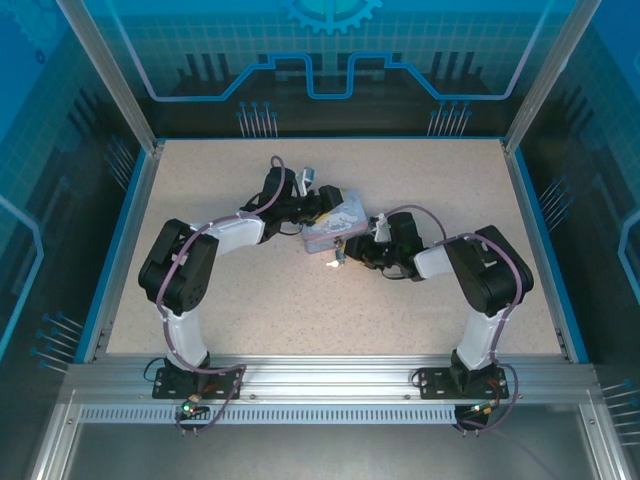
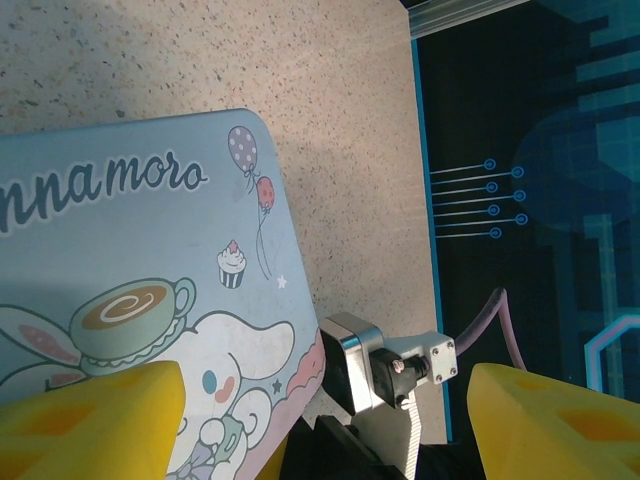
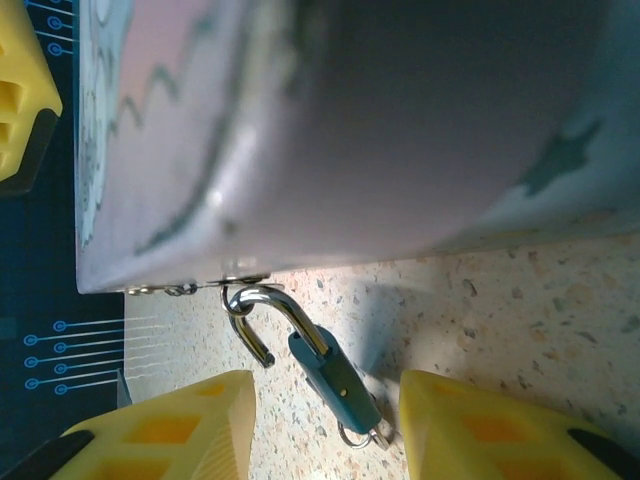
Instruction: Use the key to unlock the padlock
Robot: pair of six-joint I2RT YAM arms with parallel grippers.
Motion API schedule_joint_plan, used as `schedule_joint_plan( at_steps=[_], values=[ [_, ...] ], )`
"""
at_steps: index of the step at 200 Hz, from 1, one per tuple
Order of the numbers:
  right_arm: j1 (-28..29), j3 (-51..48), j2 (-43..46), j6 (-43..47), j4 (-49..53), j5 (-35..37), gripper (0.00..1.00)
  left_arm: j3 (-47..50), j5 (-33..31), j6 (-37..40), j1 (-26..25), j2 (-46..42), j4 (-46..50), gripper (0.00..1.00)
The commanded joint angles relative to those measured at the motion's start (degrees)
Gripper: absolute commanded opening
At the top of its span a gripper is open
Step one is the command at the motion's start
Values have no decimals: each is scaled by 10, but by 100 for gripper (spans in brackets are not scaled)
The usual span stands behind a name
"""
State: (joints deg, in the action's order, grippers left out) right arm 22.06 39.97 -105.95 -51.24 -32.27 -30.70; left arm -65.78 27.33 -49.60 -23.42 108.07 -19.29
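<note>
Here was the small dark teal padlock with a silvery shackle [image 3: 333, 378], hooked through the little hasp at the lower edge of the pale blue rectangular tin with a cartoon picture [image 3: 350, 130]. Its body slanted down and away from the tin, over the speckled beige tabletop [image 3: 520, 330]. One leg of the shackle looked free of the body. From the body's lower end poked what looked to be the tiny silvery-grey metal key [image 3: 362, 437].

The yellow right fingers [image 3: 170, 430] stood parted with the padlock right between them. There was bare tabletop on either side, so nothing was gripped. The key end sat just beside the finger on the right of that wrist view, and whether they touched I could not tell.

Over on the other arm, the yellow left fingers [image 2: 90, 420] were partly open. One hung over the cartoon lid, the other stood well off past the tin's edge.

From above, the two arms met at the tin in the middle of the tabletop, the left fingers at its far-left end and the right fingers at its near end.
</note>
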Motion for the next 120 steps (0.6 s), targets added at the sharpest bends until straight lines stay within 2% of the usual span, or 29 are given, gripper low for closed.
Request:
schedule_joint_plan(
  at_steps=[1,35,65,120],
  values=[
    [19,4,-38,-8,19,11,42,-13,10,-5,0,5,-12,76],
    [25,1,-33,-15,39,29,39,-13,11,-14,0,7,-15,76],
    [32,-12,-46,-34,3,34,38,-14,11,-13,0,6,-5,76],
    [47,-1,-57,-36,16,54,35,-14,14,-13,1,6,0,76]
  ],
)
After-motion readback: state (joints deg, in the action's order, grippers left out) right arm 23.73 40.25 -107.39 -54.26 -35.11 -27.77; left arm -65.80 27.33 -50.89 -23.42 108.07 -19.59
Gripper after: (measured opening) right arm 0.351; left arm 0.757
